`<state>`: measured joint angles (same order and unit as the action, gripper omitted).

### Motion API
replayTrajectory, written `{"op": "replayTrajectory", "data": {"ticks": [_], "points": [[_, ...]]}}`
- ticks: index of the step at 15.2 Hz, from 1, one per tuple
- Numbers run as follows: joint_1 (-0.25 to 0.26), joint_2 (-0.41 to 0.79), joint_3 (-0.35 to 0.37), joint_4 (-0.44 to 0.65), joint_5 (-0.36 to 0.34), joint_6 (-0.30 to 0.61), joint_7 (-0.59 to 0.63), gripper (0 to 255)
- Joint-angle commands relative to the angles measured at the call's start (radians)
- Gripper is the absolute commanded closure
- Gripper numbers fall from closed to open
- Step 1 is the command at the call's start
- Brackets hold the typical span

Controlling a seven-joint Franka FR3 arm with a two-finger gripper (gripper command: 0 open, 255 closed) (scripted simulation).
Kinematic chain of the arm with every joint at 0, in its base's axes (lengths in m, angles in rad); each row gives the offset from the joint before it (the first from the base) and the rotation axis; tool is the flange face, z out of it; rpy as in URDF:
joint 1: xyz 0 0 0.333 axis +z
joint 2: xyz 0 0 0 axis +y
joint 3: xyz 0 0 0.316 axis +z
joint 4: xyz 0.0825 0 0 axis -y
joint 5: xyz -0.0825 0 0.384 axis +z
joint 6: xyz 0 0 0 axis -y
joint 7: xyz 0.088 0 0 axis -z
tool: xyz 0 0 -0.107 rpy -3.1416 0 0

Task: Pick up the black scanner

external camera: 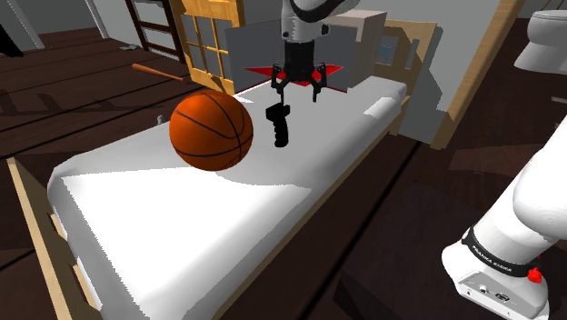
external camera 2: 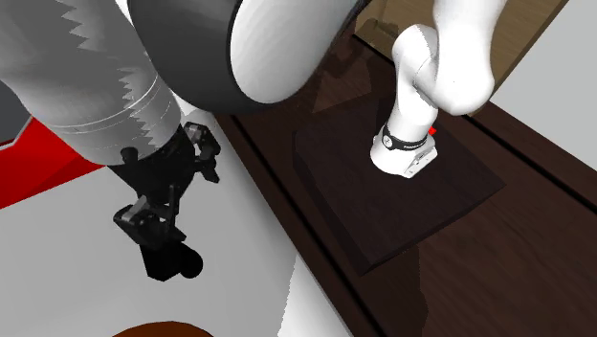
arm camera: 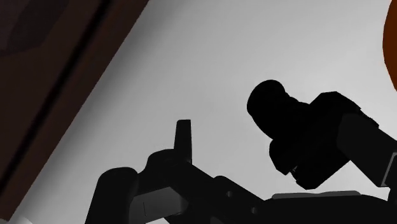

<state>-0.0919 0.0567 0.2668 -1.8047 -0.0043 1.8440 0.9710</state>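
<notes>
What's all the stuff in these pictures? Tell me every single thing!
basketball: one, orange with black lines, on the bed, to the shoulder view's left of the scanner
scanner: one, black, upright, just under the gripper, over the bed
bed: one, white top with a light wooden frame, middle of the shoulder view
pillow: one, white, at the bed's far end
red flat thing: one, red, on the bed behind the gripper
door: one, light wood with panes, behind the bed
toilet: one, white, shoulder view's upper right
floor: dark brown boards, around the bed
stand: one, dark box, on the floor beside the bed
arm: one, white, rising from the stand
gripper: one, black, above the scanner
</notes>
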Motion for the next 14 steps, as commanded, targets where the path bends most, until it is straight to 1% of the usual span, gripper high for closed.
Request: {"op": "replayTrajectory", "data": {"ticks": [1, 5, 6, 13, 14], "points": [[0.002, 0.081, -0.004, 0.082, -0.02, 0.005, 0.071, 0], [0.017, 0.24, -0.022, 0.267, -0.055, -0.01, 0.197, 0], [0.019, 0.244, -0.023, 0.272, -0.055, -0.011, 0.2, 0], [0.017, 0.256, -0.026, 0.188, -0.059, 0.086, 0.202, 0], [0.017, 0.256, -0.026, 0.188, -0.059, 0.086, 0.202, 0]]}}
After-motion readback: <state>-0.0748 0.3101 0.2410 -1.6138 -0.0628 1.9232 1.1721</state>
